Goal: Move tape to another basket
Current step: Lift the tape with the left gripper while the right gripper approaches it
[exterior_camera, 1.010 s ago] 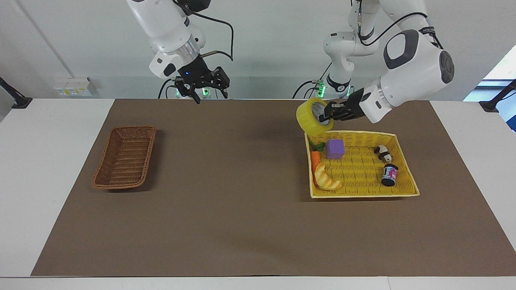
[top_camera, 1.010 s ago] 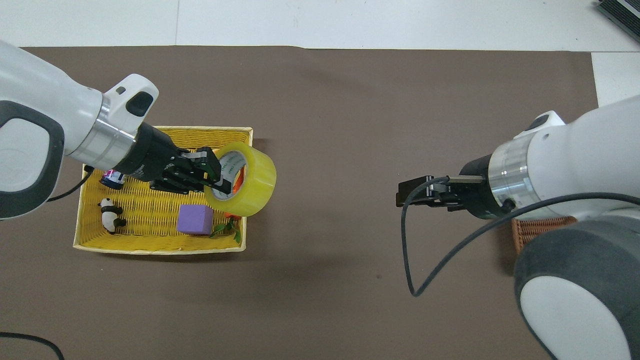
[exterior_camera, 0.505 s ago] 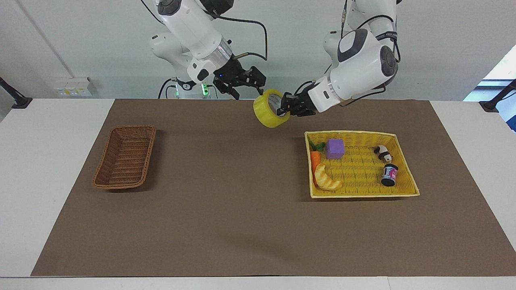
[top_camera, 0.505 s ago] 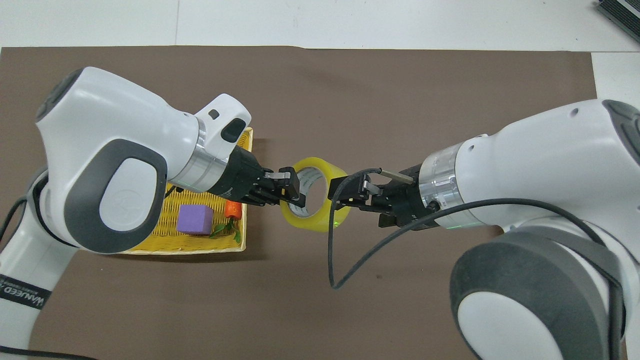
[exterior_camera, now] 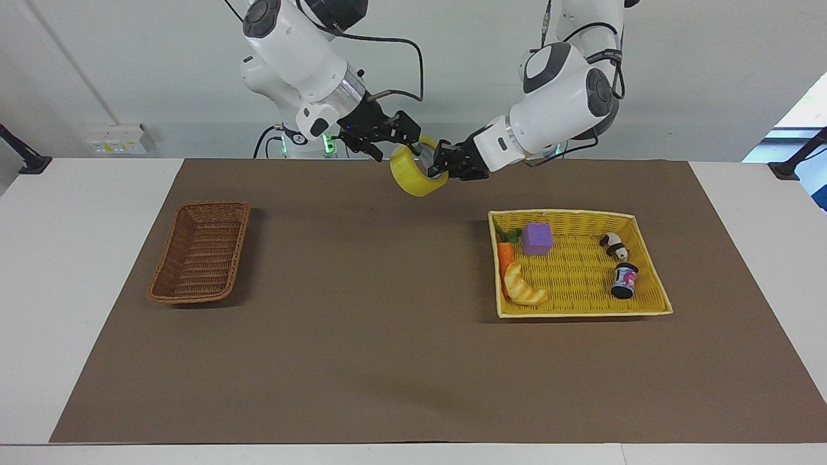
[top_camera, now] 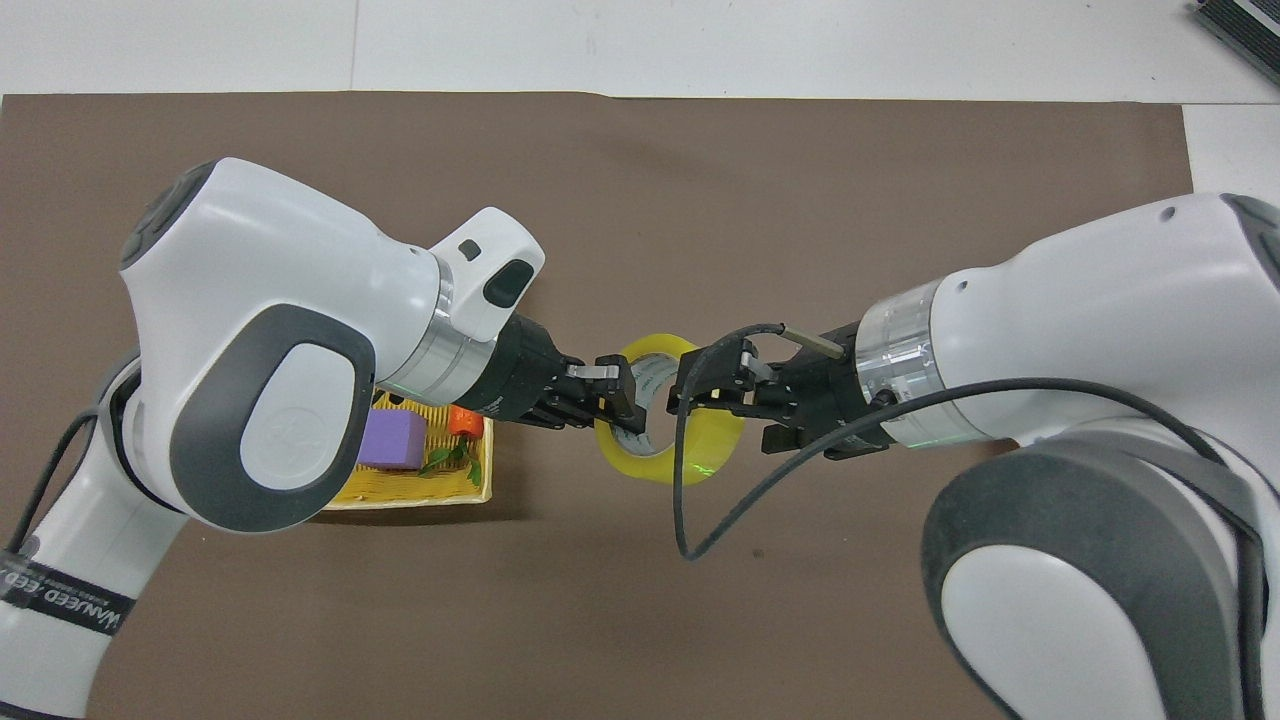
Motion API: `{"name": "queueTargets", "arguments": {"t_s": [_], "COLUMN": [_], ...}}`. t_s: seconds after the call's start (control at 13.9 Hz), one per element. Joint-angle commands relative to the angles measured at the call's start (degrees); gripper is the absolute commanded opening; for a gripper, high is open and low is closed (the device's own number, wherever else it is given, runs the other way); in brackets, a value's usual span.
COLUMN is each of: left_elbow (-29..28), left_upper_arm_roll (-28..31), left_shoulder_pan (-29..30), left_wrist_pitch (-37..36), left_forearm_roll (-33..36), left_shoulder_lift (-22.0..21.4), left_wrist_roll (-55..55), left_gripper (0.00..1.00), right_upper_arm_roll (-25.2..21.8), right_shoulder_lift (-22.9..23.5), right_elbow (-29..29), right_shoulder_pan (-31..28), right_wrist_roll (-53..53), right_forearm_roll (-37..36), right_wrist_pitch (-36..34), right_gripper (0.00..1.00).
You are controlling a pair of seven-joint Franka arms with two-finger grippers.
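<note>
Tape (exterior_camera: 418, 179) gripped by left gripper (exterior_camera: 438, 167) in mid-air above table middle, offered for handover; right gripper (exterior_camera: 395, 137) spread wide around its rim, bound for brown basket (exterior_camera: 201, 252).

tape (exterior_camera: 417, 175) carried off the yellow basket (exterior_camera: 646, 226) to mid-table by left gripper (exterior_camera: 438, 166), right gripper (exterior_camera: 395, 143) brought in, open jaws now straddling the roll's rim
</note>
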Motion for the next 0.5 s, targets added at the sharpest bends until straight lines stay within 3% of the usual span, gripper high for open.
{"name": "queueTargets", "arguments": {"t_s": [0.0,0.14,0.29,0.43], "left_elbow": [-1.77,-1.77,-1.77,-1.77], "left_upper_arm_roll": [0.70,0.70,0.70,0.70], "left_shoulder_pan": [-0.69,-0.69,-0.69,-0.69], "left_wrist_pitch": [1.10,1.36,1.98,1.98], "left_forearm_roll": [-3.22,-3.58,-3.67,-4.10], "left_shoulder_lift": [-2.00,-2.00,-1.91,-1.91], "left_wrist_roll": [0.09,0.09,0.09,0.09], "left_gripper": [0.00,0.00,0.00,0.00], "right_upper_arm_roll": [0.29,0.29,0.29,0.29], "right_shoulder_lift": [-1.34,-1.34,-1.34,-1.34], "right_elbow": [-1.74,-1.74,-1.65,-1.56], "right_shoulder_pan": [-1.06,-1.06,-1.06,-0.98], "right_wrist_roll": [-1.55,-1.29,-0.94,1.34], "right_forearm_roll": [1.64,1.64,1.64,1.56], "right_wrist_pitch": [0.35,0.09,-0.26,-0.26], "right_gripper": [0.99,0.53,0.00,0.00]}}
